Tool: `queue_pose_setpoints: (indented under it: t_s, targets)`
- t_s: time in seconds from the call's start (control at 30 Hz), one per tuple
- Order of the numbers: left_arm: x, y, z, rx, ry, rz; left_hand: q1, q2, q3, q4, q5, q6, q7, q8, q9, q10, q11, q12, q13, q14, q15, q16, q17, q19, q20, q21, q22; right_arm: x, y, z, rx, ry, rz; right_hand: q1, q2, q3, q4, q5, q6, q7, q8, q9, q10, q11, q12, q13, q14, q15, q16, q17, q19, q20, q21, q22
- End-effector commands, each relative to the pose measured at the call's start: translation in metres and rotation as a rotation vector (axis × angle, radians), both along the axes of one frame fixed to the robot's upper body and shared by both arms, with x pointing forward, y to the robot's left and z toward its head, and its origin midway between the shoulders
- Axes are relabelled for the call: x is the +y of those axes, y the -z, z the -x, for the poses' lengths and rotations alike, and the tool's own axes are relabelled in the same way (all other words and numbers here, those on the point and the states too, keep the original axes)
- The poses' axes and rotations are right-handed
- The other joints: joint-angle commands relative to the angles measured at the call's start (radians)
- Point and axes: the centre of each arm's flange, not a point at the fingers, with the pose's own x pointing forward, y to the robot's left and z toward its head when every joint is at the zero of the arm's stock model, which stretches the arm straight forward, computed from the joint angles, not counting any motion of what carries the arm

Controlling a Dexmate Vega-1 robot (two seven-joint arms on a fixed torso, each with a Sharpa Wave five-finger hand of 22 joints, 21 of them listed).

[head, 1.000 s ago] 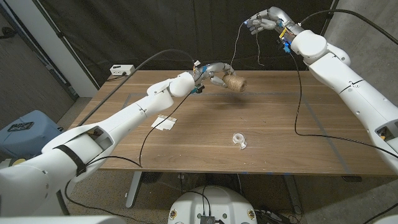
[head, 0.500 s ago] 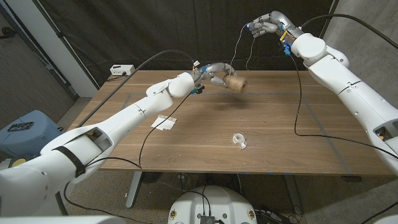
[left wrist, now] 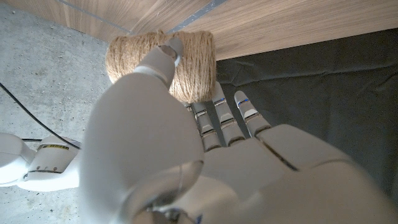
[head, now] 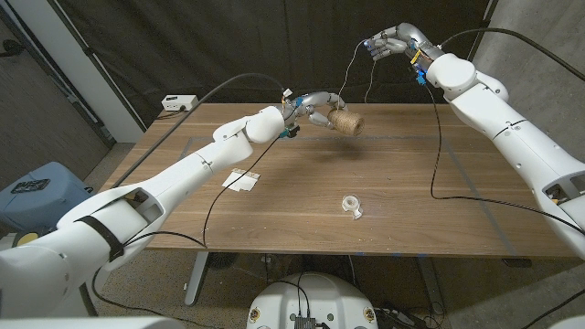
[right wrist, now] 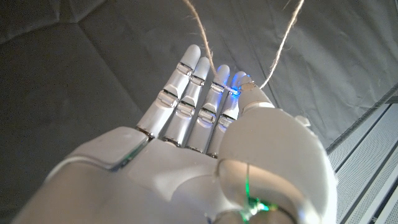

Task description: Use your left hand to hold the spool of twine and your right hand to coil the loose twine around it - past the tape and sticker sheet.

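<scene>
One spool of twine (head: 345, 122), one tape roll (head: 352, 205), one sticker sheet (head: 242, 180), one table (head: 439, 196)

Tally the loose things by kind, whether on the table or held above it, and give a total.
Twine spool, held above the table by the left robot hand, its loose strand pinched by the right robot hand: 1
Tape roll: 1
Sticker sheet: 1
White box at the table's far left corner: 1
Total: 4
</scene>
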Motion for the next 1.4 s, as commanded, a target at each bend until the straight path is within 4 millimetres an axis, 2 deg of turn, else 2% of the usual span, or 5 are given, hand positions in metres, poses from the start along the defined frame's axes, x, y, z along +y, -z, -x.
queue_pose_setpoints:
  t_s: [0.03,0.43,1.4]
  targets:
    - [0.005,0.003,0.008,0.004,0.0,-0.002,0.022,0.047,0.008,0.007,0.004,0.026,0.015,0.128,0.081,0.046,0.018,0.004,0.224,0.015,-0.014,0.003,0.006,-0.002,-0.003,0.004,0.002,-0.022,0.005,-0.005,0.012,0.039,-0.034,0.016,0.0,0.0,0.001,-0.001,0.009,0.001,0.002,0.002,0.008,-0.004,-0.004,0.002,0.01,-0.124,-0.008,0.002,-0.005,-0.066,0.009,0.005]
    - [0.015,0.005,0.011,0.01,-0.024,-0.002,0.024,0.047,0.008,0.007,0.004,0.027,0.018,0.129,0.081,0.046,0.015,0.003,0.224,0.014,-0.014,0.005,0.009,-0.002,-0.002,0.005,0.001,-0.041,0.011,-0.009,0.021,0.074,-0.051,0.017,-0.001,-0.001,0.001,-0.001,0.01,0.001,0.0,0.002,0.008,-0.005,-0.005,0.002,0.01,-0.124,-0.009,0.003,-0.005,-0.067,0.01,0.005]
    - [0.028,-0.02,0.03,-0.034,0.015,0.064,0.021,0.048,0.008,0.007,0.004,0.026,0.017,0.129,0.08,0.047,0.017,0.002,0.225,0.016,-0.014,0.003,0.008,-0.005,-0.002,0.007,0.001,-0.045,0.03,-0.038,0.095,0.085,-0.087,0.019,-0.001,-0.003,0.002,-0.001,0.01,-0.002,-0.004,0.003,0.009,-0.007,-0.008,0.004,0.01,-0.125,-0.013,0.005,-0.01,-0.068,0.013,0.005]
